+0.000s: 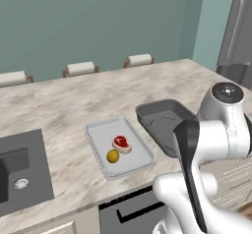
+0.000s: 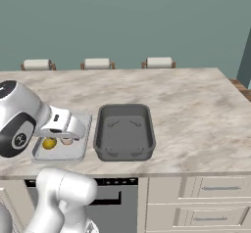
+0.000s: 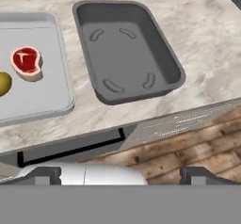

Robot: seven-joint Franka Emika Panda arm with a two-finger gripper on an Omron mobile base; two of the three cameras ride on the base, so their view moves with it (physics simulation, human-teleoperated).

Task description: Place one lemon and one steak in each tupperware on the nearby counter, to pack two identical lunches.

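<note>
No readable writing appears anywhere before you. On the marble counter (image 1: 74, 105) you have two trays side by side, close but apart. The shallow light grey tupperware (image 1: 101, 134), near the middle of the left base view, holds one lemon (image 1: 112, 156) and one steak (image 1: 121, 143), just beside each other. The deeper dark grey tupperware (image 3: 162, 53), to its right in the frame, holds no food. Three pale stool backs (image 2: 97, 63) line the counter's far edge. A dark sink (image 1: 19, 171) sits at lower left. Your gripper (image 3: 120, 175) shows two dark fingertips (image 3: 195, 175) spread wide at the bottom of the hand view, holding nothing.
</note>
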